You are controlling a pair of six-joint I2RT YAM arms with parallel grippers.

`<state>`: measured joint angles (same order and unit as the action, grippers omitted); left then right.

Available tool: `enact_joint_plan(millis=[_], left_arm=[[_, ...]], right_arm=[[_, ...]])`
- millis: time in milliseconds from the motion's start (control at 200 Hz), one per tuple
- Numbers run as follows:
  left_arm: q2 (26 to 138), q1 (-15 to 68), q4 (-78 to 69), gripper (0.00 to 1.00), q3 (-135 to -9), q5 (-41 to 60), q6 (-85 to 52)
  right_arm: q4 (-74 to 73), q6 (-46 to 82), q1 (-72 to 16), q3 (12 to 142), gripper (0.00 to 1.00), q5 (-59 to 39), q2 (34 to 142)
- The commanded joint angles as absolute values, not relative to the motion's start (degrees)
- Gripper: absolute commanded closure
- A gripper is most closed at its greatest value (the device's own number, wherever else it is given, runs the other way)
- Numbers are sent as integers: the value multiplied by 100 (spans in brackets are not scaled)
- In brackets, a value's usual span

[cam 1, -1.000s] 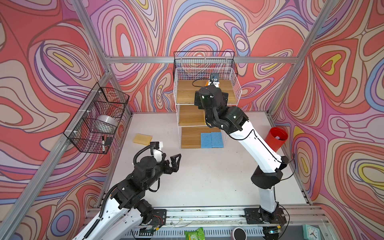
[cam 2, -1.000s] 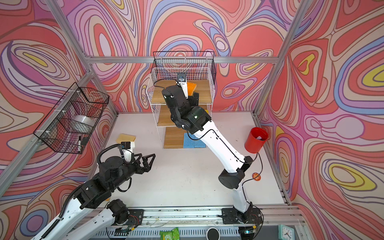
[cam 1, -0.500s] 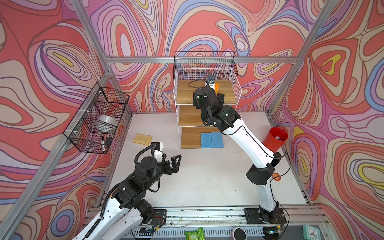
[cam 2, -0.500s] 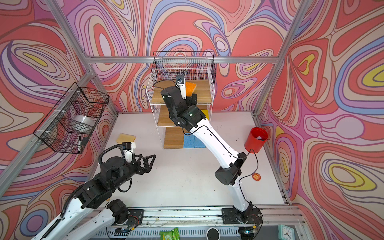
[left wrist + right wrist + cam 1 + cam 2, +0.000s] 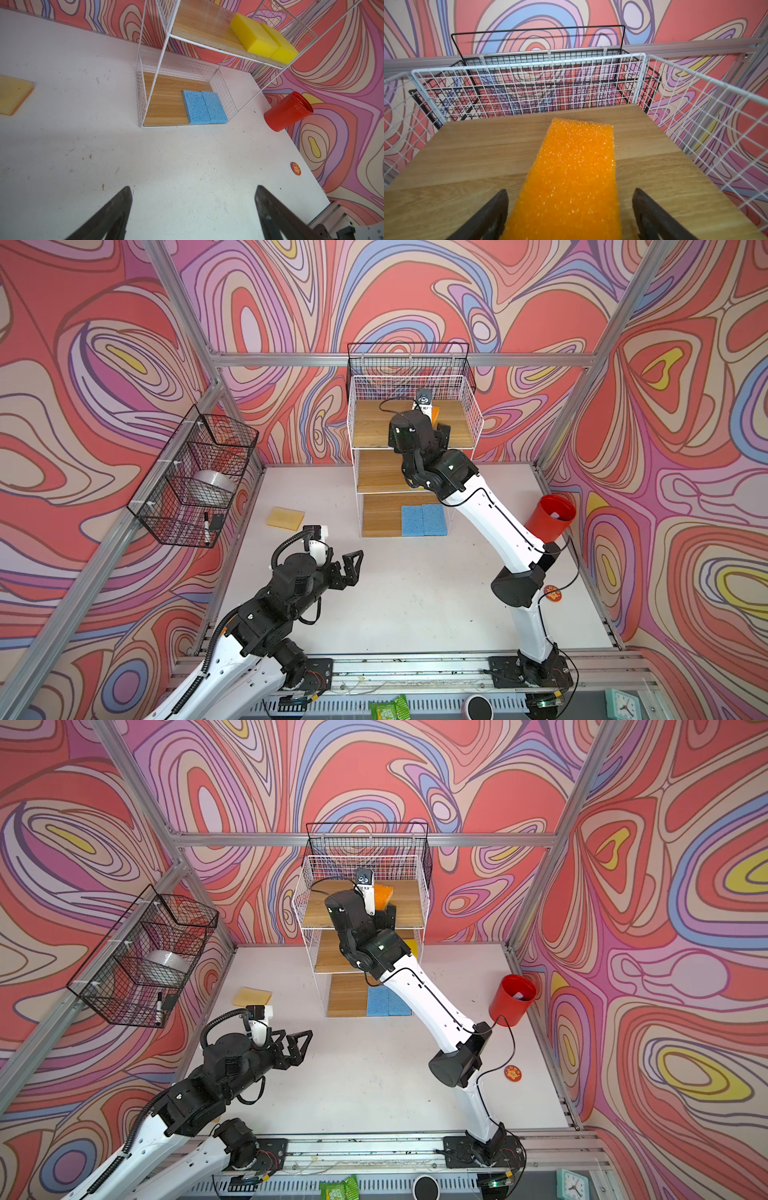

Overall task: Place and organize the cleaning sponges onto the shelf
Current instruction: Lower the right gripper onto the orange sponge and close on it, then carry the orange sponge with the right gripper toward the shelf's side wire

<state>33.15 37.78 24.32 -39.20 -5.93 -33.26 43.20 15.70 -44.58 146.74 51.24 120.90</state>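
Note:
The shelf (image 5: 370,429) stands against the back wall. My right gripper (image 5: 570,190) is open over its top board, with an orange sponge (image 5: 575,166) lying flat on the board between the spread fingers; in a top view the sponge (image 5: 383,894) shows beside the wrist. Two blue sponges (image 5: 204,108) lie side by side on the bottom tier and two yellow ones (image 5: 261,39) on the middle tier. A sponge with its tan side up (image 5: 285,518) lies on the table left of the shelf. My left gripper (image 5: 193,187) hangs open and empty over the table.
A red cup (image 5: 550,516) stands at the right wall, with a small orange disc (image 5: 552,594) on the table nearer the front. One black wire basket (image 5: 195,481) hangs on the left wall and another (image 5: 409,360) behind the shelf's top.
The right arm's elbow has swung left and lower while its gripper stayed at the top tier over the orange sponge. The left arm has not moved.

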Motion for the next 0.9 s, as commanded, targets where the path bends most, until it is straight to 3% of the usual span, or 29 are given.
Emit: enact_joint_plan(millis=[0, 325, 891], left_arm=[[3342, 3762, 2442, 7, -3841, -571, -3391], [3384, 3762, 2417, 7, -3824, -554, -3388], [3429, 3762, 2434, 7, -3875, -501, -3423]], right_arm=[[4515, 1631, -4378, 14629, 7, 5032, 12359], [4385, 1490, -4383, 14224, 35, 5020, 12072], [4230, 1345, -4478, 12939, 36, 4799, 10829]])
